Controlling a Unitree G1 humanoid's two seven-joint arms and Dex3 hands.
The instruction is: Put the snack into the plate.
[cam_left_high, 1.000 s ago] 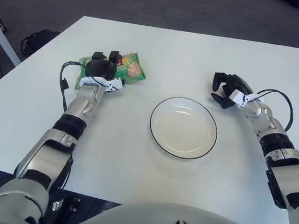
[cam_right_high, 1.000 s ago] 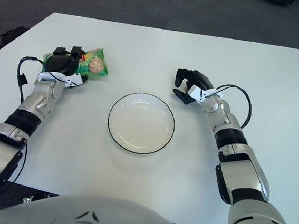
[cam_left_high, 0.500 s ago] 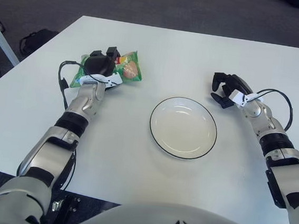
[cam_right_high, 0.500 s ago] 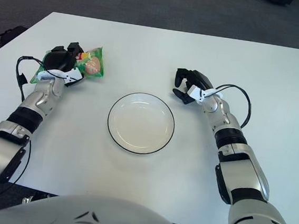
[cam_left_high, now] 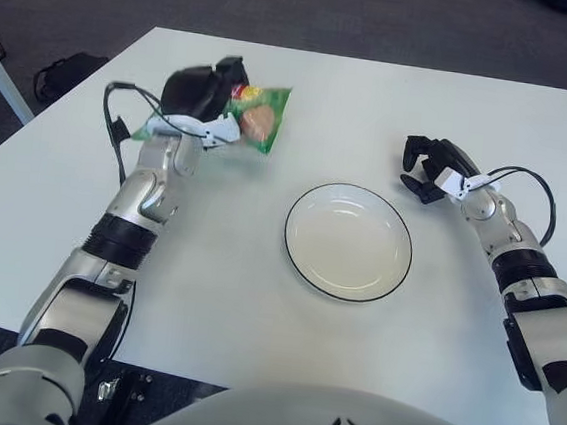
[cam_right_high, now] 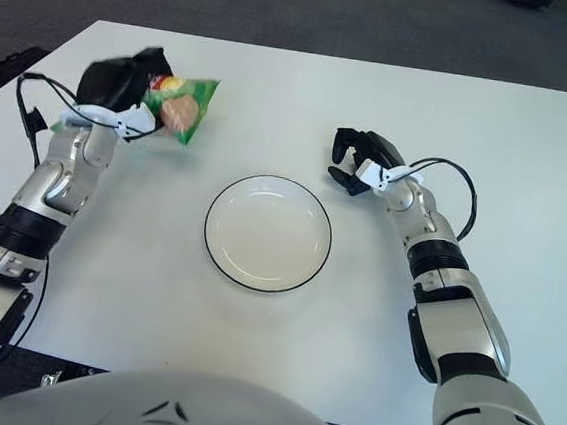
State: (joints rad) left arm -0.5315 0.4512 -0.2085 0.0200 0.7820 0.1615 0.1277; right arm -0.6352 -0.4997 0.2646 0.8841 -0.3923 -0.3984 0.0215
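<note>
The left hand (cam_left_high: 203,92) is raised over the far left part of the white worktop (cam_left_high: 255,300), its dark fingers closed around the middle of a green snack bag (cam_left_high: 254,119). The bag hangs tilted from the hand, its printed front facing the camera, and it appears clear of the worktop surface. A pale round picture shows on the front of the bag, with some red and yellow near the top edge by the fingers. A black cable loops out from the left wrist.

The plate (cam_left_high: 299,259) sits near the middle of the worktop, well apart from the bag, to the right of it and nearer the robot. It is white and round with a thin dark rim, shallow, and holds nothing. The snack bag is therefore outside the plate, up in the left hand's grip.

The right hand (cam_left_high: 428,169) shows beyond and to the right of the plate, near its far right rim but not touching it. Its dark fingers are curled loosely inward and hold nothing. A black cable arcs from this wrist as well. Whether the right hand touches the worktop cannot be told.

Beyond the worktop's far edge lies dark carpeted floor (cam_left_high: 382,21).
</note>
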